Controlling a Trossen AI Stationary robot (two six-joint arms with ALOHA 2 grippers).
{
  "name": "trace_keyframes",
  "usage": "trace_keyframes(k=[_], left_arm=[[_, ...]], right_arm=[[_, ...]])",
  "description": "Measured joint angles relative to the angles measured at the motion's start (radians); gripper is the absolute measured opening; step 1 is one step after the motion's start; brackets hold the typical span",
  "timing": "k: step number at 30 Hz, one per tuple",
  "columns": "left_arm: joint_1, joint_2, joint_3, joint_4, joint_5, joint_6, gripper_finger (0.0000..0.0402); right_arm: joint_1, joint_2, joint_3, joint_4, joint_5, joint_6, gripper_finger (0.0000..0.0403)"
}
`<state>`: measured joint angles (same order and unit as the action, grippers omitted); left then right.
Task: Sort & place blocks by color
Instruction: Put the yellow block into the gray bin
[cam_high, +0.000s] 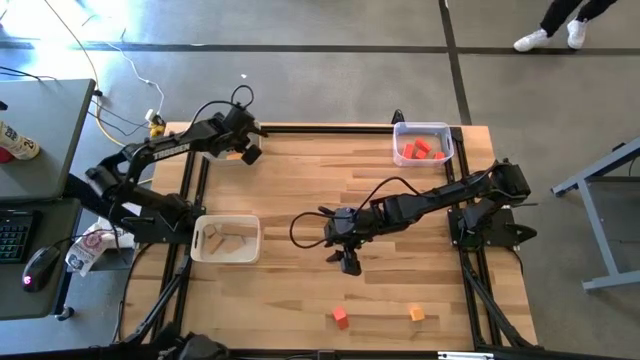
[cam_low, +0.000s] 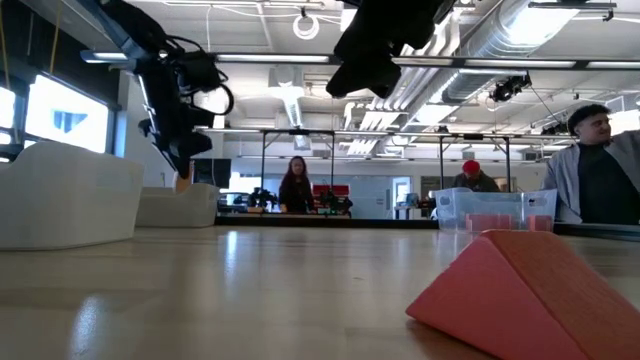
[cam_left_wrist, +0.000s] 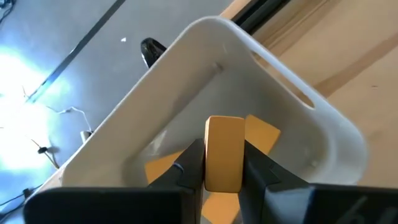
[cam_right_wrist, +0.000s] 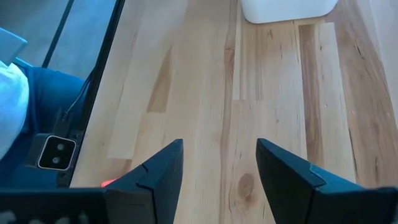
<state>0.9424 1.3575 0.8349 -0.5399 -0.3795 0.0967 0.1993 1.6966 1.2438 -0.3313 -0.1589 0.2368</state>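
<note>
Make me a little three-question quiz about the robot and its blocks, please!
1. True or false: the left gripper is holding an orange block over a white bin.
2. Which colour blocks sit in the clear bin? A red, B blue, C green.
3. Fill in: the right gripper is ____ and holds nothing.

Key: 1 true; 2 A; 3 open.

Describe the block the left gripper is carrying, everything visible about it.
The block is a small orange piece, wood by its look, with a smooth face and softly rounded corners, standing upright between the fingers of the left gripper, which are shut on its two sides. It hangs above the open white bin at the table's far left corner, where other orange pieces already lie. It touches only the fingers, not the bin. Its lower part is hidden.
</note>
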Motion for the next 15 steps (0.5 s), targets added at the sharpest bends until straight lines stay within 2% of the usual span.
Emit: trace_keyframes(k=[6,12,15], left_arm=[[0.000,0.066,0.000,0.027,0.001,0.003,0.0059],[0.000,0.081,0.000,0.038,-0.059,-0.014,0.0085],[0.000,0.081,0.000,0.038,-0.056,-0.015,0.0102]], right_arm=[[0.006,0.000,0.000,0.000,0.000,0.014,0.0187],[0.022,0.000,0.000,0.000,0.002,0.009,0.0187],[0.030,0.000,0.000,0.000,0.009,-0.001,0.0187]])
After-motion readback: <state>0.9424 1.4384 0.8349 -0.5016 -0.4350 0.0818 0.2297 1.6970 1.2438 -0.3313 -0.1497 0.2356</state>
